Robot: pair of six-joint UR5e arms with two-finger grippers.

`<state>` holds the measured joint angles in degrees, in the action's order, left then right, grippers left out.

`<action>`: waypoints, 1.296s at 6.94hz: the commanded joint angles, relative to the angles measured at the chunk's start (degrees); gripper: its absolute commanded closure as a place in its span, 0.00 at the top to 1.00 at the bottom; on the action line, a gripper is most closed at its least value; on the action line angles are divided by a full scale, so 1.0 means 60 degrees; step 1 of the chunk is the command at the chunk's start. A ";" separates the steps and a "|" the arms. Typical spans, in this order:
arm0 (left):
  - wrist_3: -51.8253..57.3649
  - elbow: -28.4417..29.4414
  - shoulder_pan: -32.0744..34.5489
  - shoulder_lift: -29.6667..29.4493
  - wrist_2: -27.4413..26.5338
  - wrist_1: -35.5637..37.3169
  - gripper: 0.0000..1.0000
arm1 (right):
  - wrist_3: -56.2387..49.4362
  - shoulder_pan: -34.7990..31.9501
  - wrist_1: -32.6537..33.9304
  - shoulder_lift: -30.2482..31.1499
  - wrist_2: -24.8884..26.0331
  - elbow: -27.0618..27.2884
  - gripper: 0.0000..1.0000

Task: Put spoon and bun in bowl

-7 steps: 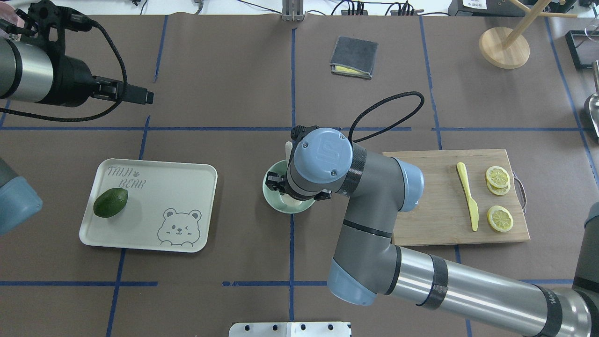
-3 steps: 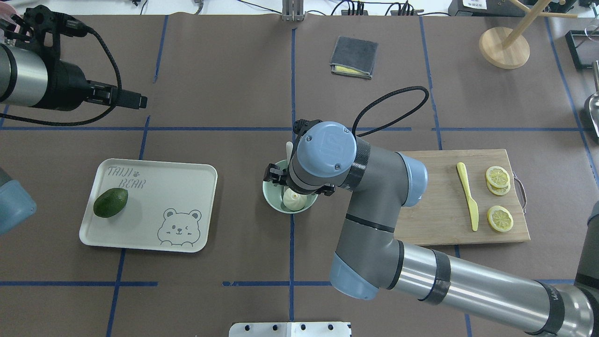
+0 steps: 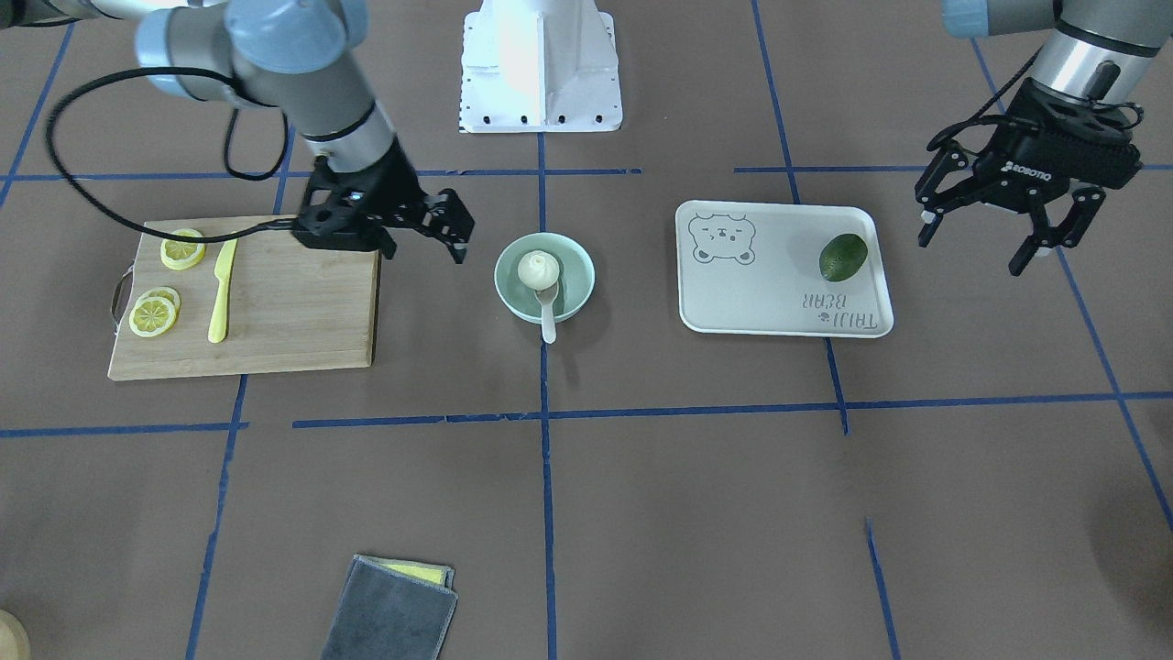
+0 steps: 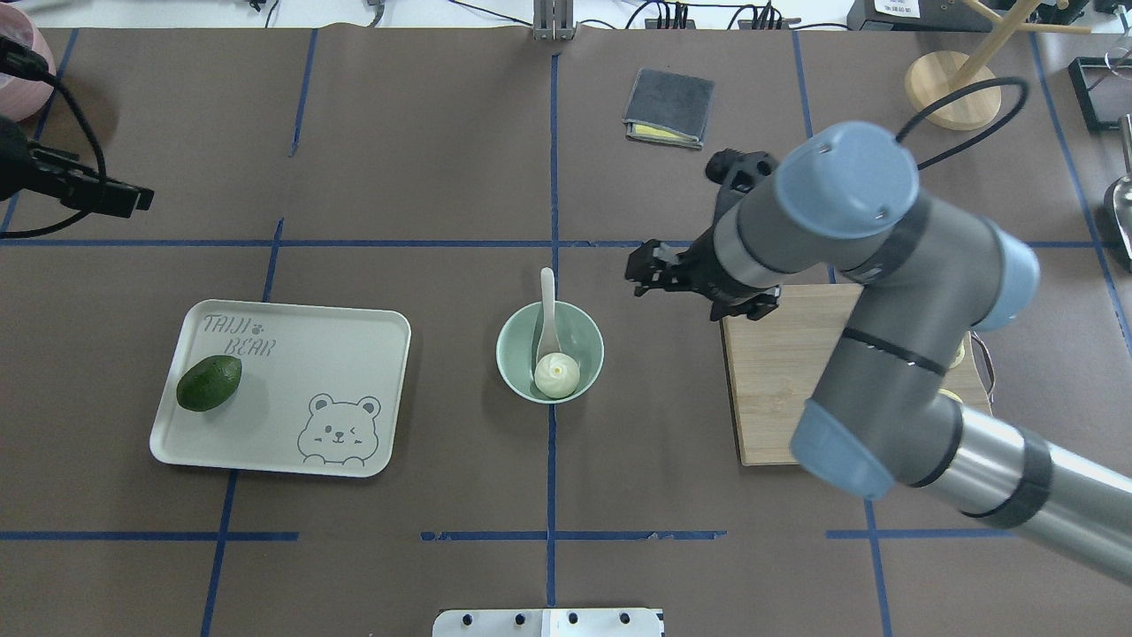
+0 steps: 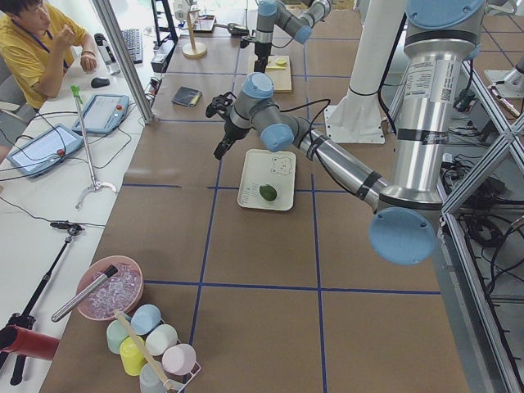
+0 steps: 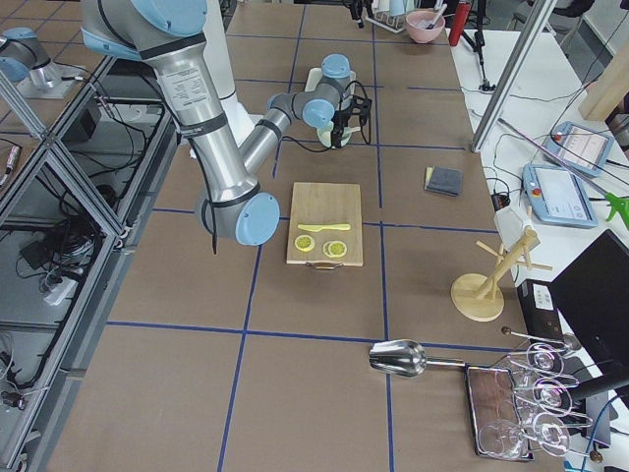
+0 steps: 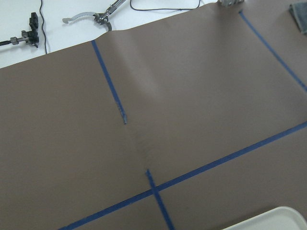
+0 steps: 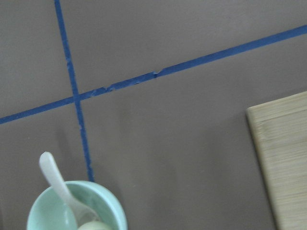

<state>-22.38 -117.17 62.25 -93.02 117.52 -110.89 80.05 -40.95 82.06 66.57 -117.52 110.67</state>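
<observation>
**Both items in the bowl, both claws empty**

The right gripper (image 3: 423,246) hangs with its jaws spread and nothing between them, just off the corner of the cutting board (image 4: 778,389). The bowl (image 4: 506,349) sits on the table to this claw's left, a little nearer the robot's base. The bun (image 4: 556,374) lies inside it against the near wall.

The spoon (image 4: 548,301) has its scoop down in the bowl. Its handle rests over the far rim, and its long axis points away from the robot. The handle tip is therefore roughly level with the claw and to its left. The scoop seems to touch the bun, though the overhead view is too coarse to be sure.

The right arm is by far the nearer. Its wrist is bent over the board, with the claw tilted towards the bowl.

The left gripper (image 3: 971,252) is also spread and empty. It points down, well apart from the bowl, beyond the tray (image 3: 779,312).

The task looks complete. Any retreat of the right claw should go away from that handle.
</observation>
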 commanded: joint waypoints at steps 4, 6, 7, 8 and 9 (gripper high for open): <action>0.4878 0.1583 0.4046 0.0356 0.1813 0.1905 0.99 | -1.0564 -0.6360 0.1372 0.4284 -0.2547 0.0016 1.00; 0.5868 0.2298 0.4654 0.0370 0.3095 0.3271 0.99 | -1.4250 -0.8093 0.2916 0.4285 -0.2751 -0.0963 1.00; 0.5883 0.2519 0.4654 0.0835 0.3306 0.3798 0.99 | -1.5005 -0.8463 0.2949 0.4358 -0.3361 -0.1723 1.00; 0.5883 0.2637 0.4654 0.1101 0.3294 0.3687 0.99 | -1.5128 -0.8482 0.2949 0.4374 -0.3788 -0.1832 1.00; 0.5738 0.2696 0.4640 0.1132 0.3308 0.3701 1.00 | -1.5028 -0.8467 0.2935 0.4388 -0.3763 -0.1790 1.00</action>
<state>12.60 -101.69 90.08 -87.15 137.01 -89.03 -9.35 -91.31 99.54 92.74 -138.98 100.57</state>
